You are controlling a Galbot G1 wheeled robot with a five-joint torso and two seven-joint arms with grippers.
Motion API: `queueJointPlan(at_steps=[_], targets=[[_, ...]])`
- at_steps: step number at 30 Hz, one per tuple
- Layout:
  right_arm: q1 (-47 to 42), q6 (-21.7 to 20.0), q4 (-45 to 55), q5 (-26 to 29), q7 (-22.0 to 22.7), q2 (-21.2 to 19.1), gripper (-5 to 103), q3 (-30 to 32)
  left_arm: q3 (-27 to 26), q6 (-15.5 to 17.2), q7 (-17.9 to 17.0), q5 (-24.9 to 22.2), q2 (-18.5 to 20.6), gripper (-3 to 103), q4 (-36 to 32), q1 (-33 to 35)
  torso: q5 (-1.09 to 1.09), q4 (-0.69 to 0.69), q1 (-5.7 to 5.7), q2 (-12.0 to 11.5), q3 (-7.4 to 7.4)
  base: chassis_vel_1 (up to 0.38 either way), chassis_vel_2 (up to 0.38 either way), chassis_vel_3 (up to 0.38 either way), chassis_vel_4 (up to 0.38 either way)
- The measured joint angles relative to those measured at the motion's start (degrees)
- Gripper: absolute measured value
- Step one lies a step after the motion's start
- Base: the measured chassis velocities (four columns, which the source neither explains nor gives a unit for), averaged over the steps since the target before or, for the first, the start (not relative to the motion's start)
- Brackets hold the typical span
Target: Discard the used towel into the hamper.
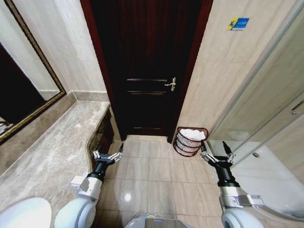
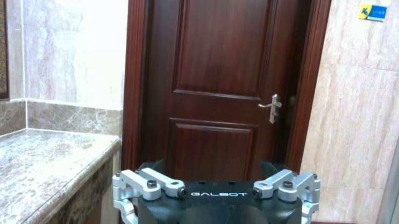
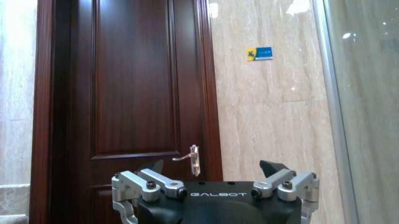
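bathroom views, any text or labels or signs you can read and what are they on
"GALBOT": on the black body of the left gripper.
"GALBOT": likewise on the right gripper.
Blue and yellow wall sign beside the door: its text is too small to read.

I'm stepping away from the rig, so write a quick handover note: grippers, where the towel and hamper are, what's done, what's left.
Left gripper: jaws open, empty, held over the floor beside the marble counter.
Right gripper: jaws open, empty, held just in front of the hamper.
Hamper: on the floor in the corner between the dark wooden door and the glass shower screen.
Towel: white, lying inside the hamper at its top.
Done: towel appears discarded.
Left: nothing obvious; just check the towel sits fully inside.
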Motion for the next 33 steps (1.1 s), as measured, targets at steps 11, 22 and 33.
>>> queueJointPlan(at_steps=[11, 22, 33], targets=[[0.01, 0.00, 0.00, 0.00, 0.00, 0.00, 100, 0.00, 0.00, 0.00, 0.00, 0.00, 0.00, 100, 0.00, -0.01, 0.00, 0.01, 0.03, -0.03, 0.01, -0.029, 0.019, 0.028, -0.019], [0.01, 0.00, 0.00, 0.00, 0.00, 0.00, 100, 0.00, 0.00, 0.00, 0.00, 0.00, 0.00, 100, 0.00, -0.01, 0.00, 0.01, 0.04, -0.03, 0.01, 0.000, 0.000, 0.000, 0.000], [0.01, 0.00, 0.00, 0.00, 0.00, 0.00, 100, 0.00, 0.00, 0.00, 0.00, 0.00, 0.00, 100, 0.00, -0.01, 0.00, 0.01, 0.04, -0.03, 0.01, 0.000, 0.000, 0.000, 0.000]])
